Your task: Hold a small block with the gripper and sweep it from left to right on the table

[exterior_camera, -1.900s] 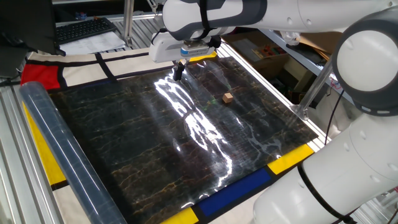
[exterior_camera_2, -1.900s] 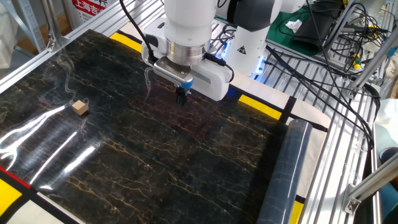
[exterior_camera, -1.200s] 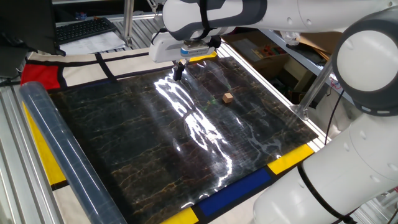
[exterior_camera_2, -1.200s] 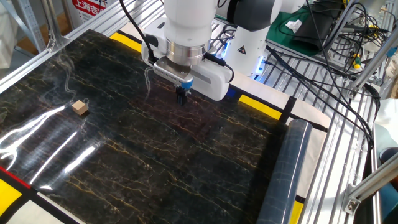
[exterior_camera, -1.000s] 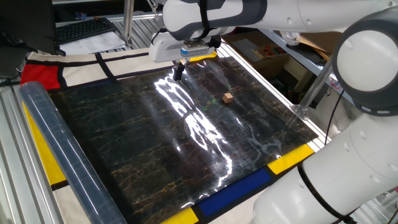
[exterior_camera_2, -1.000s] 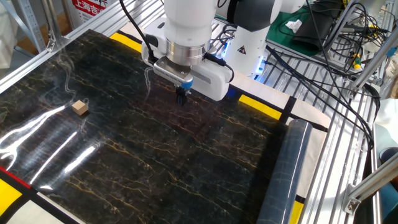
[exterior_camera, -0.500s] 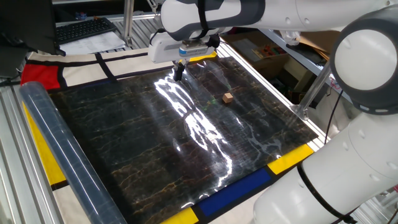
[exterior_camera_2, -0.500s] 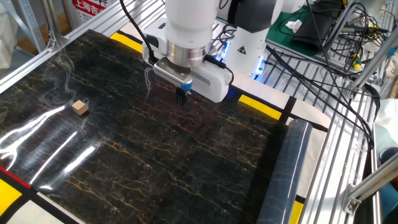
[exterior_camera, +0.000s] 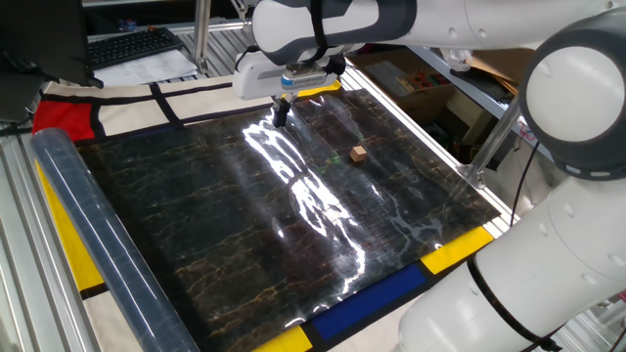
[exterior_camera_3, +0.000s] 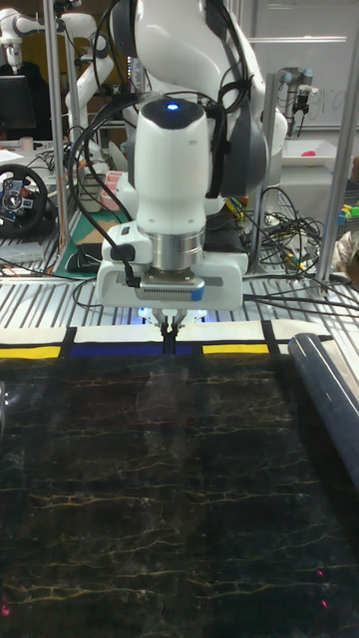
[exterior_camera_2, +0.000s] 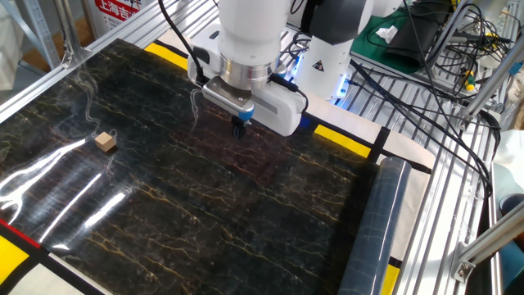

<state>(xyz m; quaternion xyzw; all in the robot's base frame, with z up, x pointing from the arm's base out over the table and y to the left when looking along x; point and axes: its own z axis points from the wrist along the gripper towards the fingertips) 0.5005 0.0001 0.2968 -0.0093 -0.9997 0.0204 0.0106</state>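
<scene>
My gripper (exterior_camera: 282, 115) hangs from the white arm over the far part of the table (exterior_camera: 245, 244), close to the yellow and blue edge strip. In the other fixed view the gripper (exterior_camera_2: 238, 131) has its black fingers pressed together, tips high above the glossy black sheet (exterior_camera_2: 205, 213). The tall fixed view shows the same narrow closed claw (exterior_camera_3: 170, 341) under the blue-lit wrist. The small block is not at the fingertips; they are closed and empty.
A pale wooden cube (exterior_camera: 359, 153) lies alone on the sheet, well apart from the gripper; the cube (exterior_camera_2: 103, 141) sits left in the other fixed view. A clear plastic roll (exterior_camera: 98, 235) lies along one edge. Metal frame rails and cables surround the table.
The wrist has stayed in place; the fingers stay together and the pale cube has not moved.
</scene>
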